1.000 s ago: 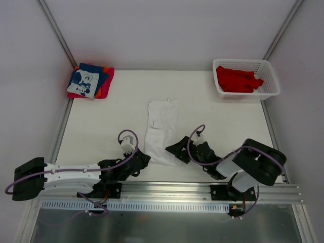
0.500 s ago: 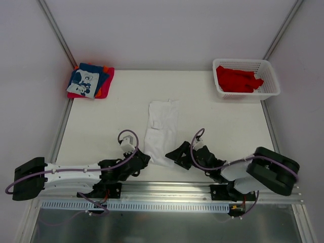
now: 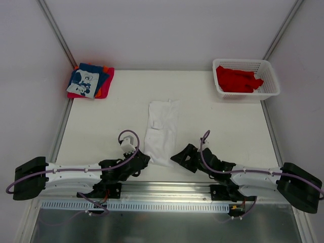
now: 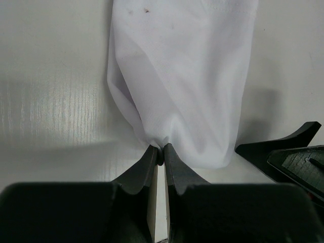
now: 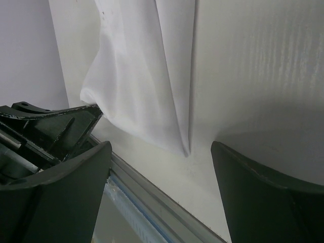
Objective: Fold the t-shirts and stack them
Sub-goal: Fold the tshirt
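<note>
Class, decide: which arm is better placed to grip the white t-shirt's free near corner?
Right. The right gripper stands open, that corner of the white t-shirt between its fingers; the left gripper is shut on the other corner.

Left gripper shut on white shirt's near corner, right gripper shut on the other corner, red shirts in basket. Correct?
No: the right gripper is open, straddling a corner of the white shirt without pinching, as the right wrist view shows. The left gripper is shut on its corner; red shirts are in the basket.
</note>
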Robot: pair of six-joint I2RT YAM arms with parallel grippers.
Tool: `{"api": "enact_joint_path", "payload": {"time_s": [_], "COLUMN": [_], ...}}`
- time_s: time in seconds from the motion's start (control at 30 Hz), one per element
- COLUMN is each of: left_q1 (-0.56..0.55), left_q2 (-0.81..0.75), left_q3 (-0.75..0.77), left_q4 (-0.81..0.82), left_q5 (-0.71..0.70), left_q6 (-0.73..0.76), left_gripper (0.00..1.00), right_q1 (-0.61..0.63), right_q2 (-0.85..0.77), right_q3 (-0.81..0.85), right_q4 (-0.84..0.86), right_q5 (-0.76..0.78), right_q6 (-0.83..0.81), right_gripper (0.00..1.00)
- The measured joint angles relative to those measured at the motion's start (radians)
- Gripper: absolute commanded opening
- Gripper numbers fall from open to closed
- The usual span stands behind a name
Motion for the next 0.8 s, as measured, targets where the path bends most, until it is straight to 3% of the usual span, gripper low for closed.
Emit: {"api": "enact_joint_path", "payload": {"time_s": [0.27, 0.37, 0.47, 0.63, 0.7, 0.8], "left_q1": [0.000, 0.000, 0.000, 0.000, 0.000, 0.000], "left_q2": [0.000, 0.002, 0.008, 0.010, 0.008, 0.006], "left_q3": [0.000, 0.000, 0.000, 0.000, 0.000, 0.000], "left_q4": [0.000, 0.000, 0.001, 0.000, 0.000, 0.002], "left_q5": [0.000, 0.000, 0.000, 0.000, 0.000, 0.000], "left_q6": [0.001, 0.000, 0.000, 0.000, 0.000, -0.001], "left_gripper": [0.00, 0.00, 0.00, 0.00, 0.00, 0.00], "right_q1": [0.019, 0.025, 0.042, 0.064, 0.068, 0.073], "right_q2": [0.128, 0.198, 0.287, 0.389, 0.397, 0.387], "right_q3": [0.031, 0.039, 0.051, 0.052, 0.048, 0.050], "right_q4": [0.104, 0.177, 0.252, 0.319, 0.313, 0.285], "right_q5": [0.010, 0.007, 0.007, 0.008, 0.010, 0.013], "right_q6": [0.015, 0.024, 0.039, 0.069, 0.083, 0.087], "right_gripper": [0.85, 0.80, 0.63, 0.20, 0.10, 0.09]}}
